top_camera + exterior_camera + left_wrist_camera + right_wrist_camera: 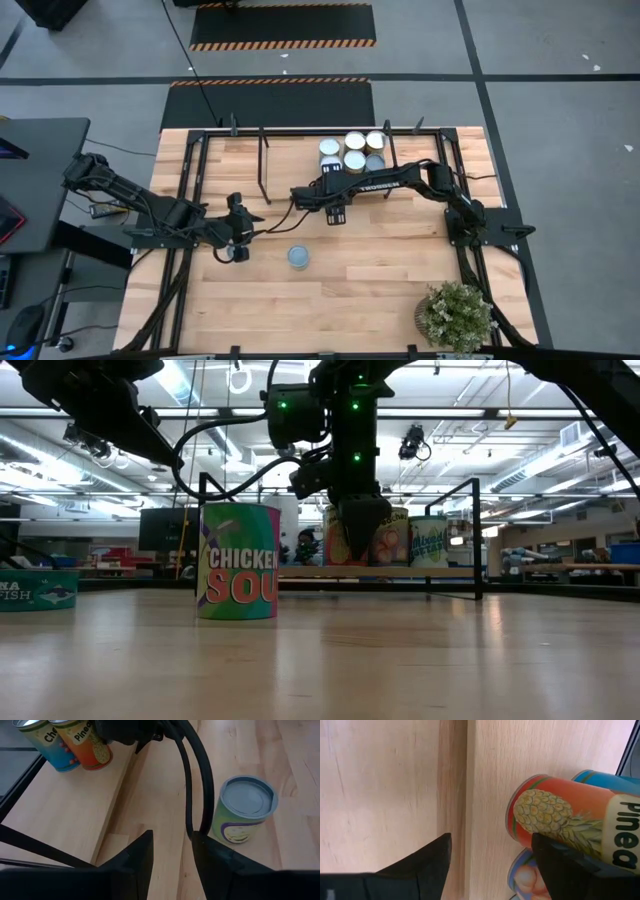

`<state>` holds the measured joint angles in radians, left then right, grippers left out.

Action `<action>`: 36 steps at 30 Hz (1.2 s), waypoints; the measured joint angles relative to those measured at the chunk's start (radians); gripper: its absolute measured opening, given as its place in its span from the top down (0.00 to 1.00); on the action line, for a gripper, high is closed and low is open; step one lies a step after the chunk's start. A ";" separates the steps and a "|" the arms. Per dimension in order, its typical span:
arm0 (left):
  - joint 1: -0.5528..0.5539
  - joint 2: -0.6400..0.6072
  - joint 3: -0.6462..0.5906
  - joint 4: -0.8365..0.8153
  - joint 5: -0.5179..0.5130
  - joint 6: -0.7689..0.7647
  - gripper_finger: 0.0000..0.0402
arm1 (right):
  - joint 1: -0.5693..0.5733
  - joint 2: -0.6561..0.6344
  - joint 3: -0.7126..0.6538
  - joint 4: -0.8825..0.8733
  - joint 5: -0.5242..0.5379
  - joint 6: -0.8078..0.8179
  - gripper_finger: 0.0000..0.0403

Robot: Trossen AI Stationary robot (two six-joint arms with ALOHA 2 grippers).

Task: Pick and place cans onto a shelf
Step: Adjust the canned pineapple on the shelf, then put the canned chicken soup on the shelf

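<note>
Several cans (352,152) stand upright in a cluster at the far right of the shelf (230,170), a light board in a black rod frame. One can with a blue-grey top (298,257) stands on the tabletop, shown in the low view as a green soup can (238,560). My right gripper (490,840) hangs open over the shelf's near edge, just beside the pineapple can (560,815), with only wood between its fingers. My left gripper (172,837) is open a little and stands left of the lone can (245,812), apart from it.
A black cable (192,785) from the right arm runs between my left gripper and the lone can. A flat teal can (35,588) sits at the table's left. A potted plant (455,315) stands at the near right corner. Bare shelf board (60,805) lies left of the cans.
</note>
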<state>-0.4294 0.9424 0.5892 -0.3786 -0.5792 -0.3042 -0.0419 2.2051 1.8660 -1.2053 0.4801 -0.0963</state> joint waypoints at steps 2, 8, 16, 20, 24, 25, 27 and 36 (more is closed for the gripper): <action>0.000 0.000 0.000 0.000 0.000 0.000 0.65 | -0.001 0.000 0.000 0.000 0.000 0.000 0.29; 0.000 0.000 0.001 0.000 0.000 0.000 0.65 | -0.002 0.000 0.000 0.000 -0.003 0.000 0.26; 0.000 0.000 0.001 0.001 0.008 0.000 0.65 | 0.031 -0.019 0.000 -0.007 -0.035 -0.003 0.25; 0.000 0.000 0.001 0.011 0.028 0.024 0.65 | 0.067 -0.094 0.001 -0.007 -0.037 0.019 0.26; 0.000 0.000 0.001 0.013 0.029 0.028 0.65 | 0.099 -0.186 0.001 0.002 -0.030 0.057 0.26; 0.000 0.000 0.001 0.014 0.029 0.028 0.65 | 0.106 -0.206 0.001 0.006 -0.029 0.070 0.26; 0.000 0.000 0.001 0.013 0.029 0.027 0.65 | 0.115 -0.237 0.002 0.010 -0.029 0.096 0.26; -0.001 0.015 0.001 0.021 0.149 0.002 0.62 | 0.184 -0.272 -0.013 0.050 -0.072 0.174 0.26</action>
<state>-0.4301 0.9577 0.5903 -0.3580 -0.4303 -0.3019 0.1425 1.9329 1.8535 -1.1551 0.4078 0.0782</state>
